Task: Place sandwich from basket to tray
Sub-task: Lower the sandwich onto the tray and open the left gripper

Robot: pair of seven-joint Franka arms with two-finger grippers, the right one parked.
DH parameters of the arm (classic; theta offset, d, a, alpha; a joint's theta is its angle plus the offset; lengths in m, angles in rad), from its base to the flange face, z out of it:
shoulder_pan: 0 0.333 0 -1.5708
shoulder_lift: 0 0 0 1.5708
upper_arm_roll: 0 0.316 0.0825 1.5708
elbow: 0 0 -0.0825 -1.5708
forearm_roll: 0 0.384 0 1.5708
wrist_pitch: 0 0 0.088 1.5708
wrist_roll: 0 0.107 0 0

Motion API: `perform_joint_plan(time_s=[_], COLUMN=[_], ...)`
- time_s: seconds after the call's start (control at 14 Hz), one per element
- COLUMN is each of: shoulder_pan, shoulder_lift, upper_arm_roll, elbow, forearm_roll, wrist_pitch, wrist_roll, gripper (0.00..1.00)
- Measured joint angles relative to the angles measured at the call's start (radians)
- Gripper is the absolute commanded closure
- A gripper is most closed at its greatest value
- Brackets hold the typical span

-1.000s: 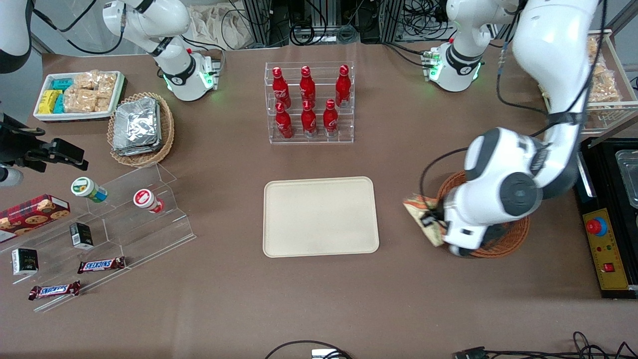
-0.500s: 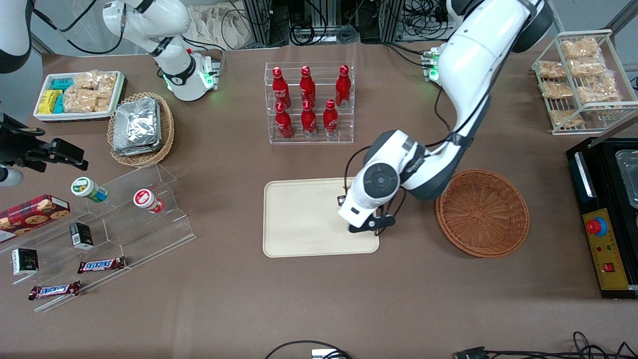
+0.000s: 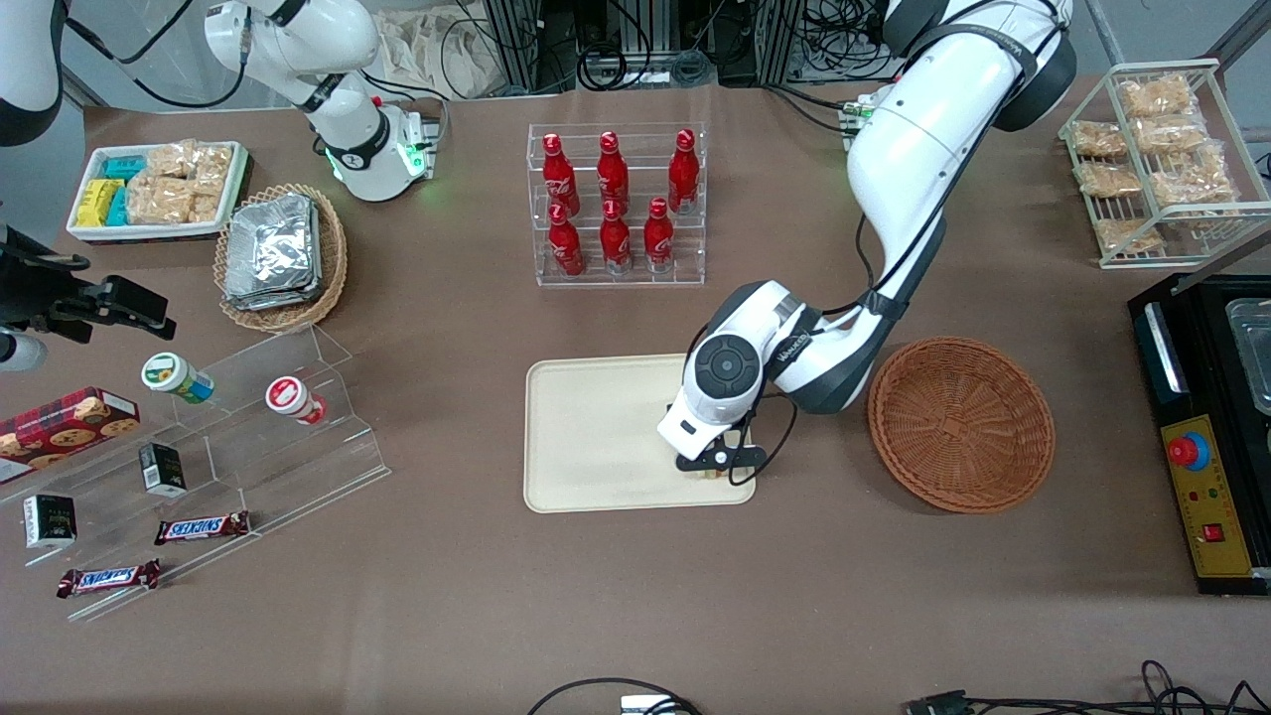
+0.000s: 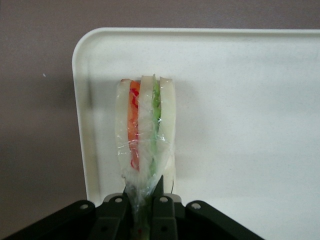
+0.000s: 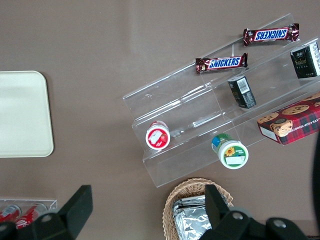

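Now we have the sandwich [image 4: 145, 131] pinched by its wrap in the gripper [image 4: 145, 200], standing on the tray [image 3: 596, 437] near the corner toward the basket [image 3: 961, 424] — we should let go gently so it settles inside the rim.

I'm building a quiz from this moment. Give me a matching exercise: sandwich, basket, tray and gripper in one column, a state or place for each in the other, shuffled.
Things:
1. sandwich
2. basket
3. tray
4. gripper

States or places:
A. holds nothing
B. shut, above the tray's edge nearest the basket
C. pinched by its wrap
D. cream, lying under the sandwich

Pairs: 1-C, 2-A, 3-D, 4-B
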Motion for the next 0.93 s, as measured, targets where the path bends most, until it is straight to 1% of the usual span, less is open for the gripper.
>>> perform_joint_plan(time_s=[0.07, 0.14, 0.5, 0.64, 0.79, 0.93], shoulder_pan=[0.000, 0.000, 0.005, 0.007, 0.015, 0.057], shoulder_lift=[0.000, 0.000, -0.003, -0.020, -0.066, -0.146], upper_arm_roll=[0.000, 0.000, 0.002, 0.003, 0.003, -0.004], elbow=[0.000, 0.000, 0.007, 0.020, 0.022, -0.041], forearm_roll=[0.000, 0.000, 0.002, 0.003, 0.003, 0.003], wrist_pitch=[0.000, 0.000, -0.007, -0.059, -0.122, -0.139], wrist_roll=[0.013, 0.020, 0.022, 0.022, 0.022, 0.024], gripper=[0.62, 0.01, 0.00, 0.00, 0.00, 0.00])
